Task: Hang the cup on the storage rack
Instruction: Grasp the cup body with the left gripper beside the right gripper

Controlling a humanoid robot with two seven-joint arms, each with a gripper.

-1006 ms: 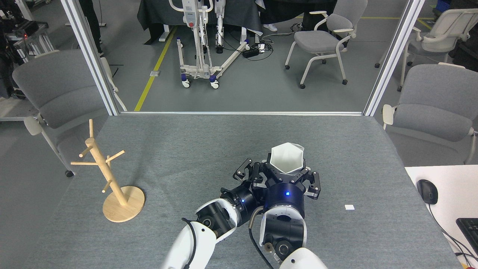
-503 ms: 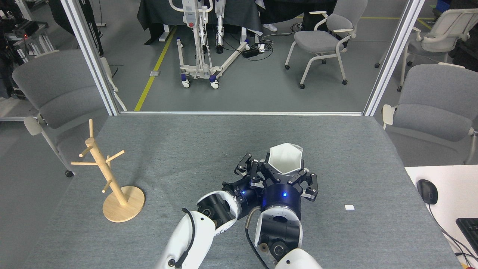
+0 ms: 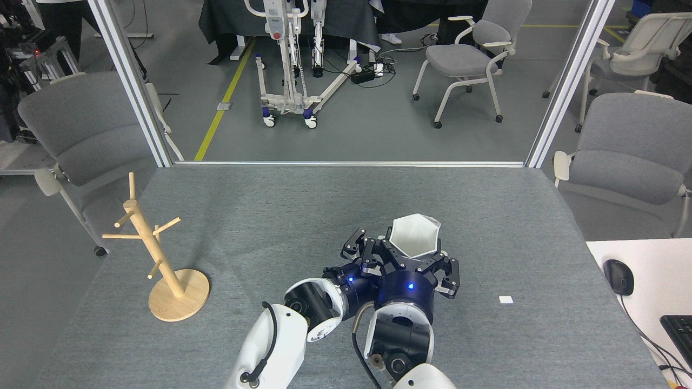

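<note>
**Cup in the right gripper, rack far to the left**

Head view: the right gripper [image 3: 412, 258] is clasped around the lower body of the white cup [image 3: 414, 235], mouth upward, above the grey table [image 3: 270, 205]. The left gripper [image 3: 363, 250] sits just beside it, fingers spread, holding nothing. The wooden rack [image 3: 157, 254] stands well apart at the table's left. The handle is hidden, so a misjudged turn could miss the thin pegs or tip the light rack.

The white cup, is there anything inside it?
The cup looks empty: only bare white inner walls show. Its very bottom is hidden by the near rim and the right gripper around it.
</note>
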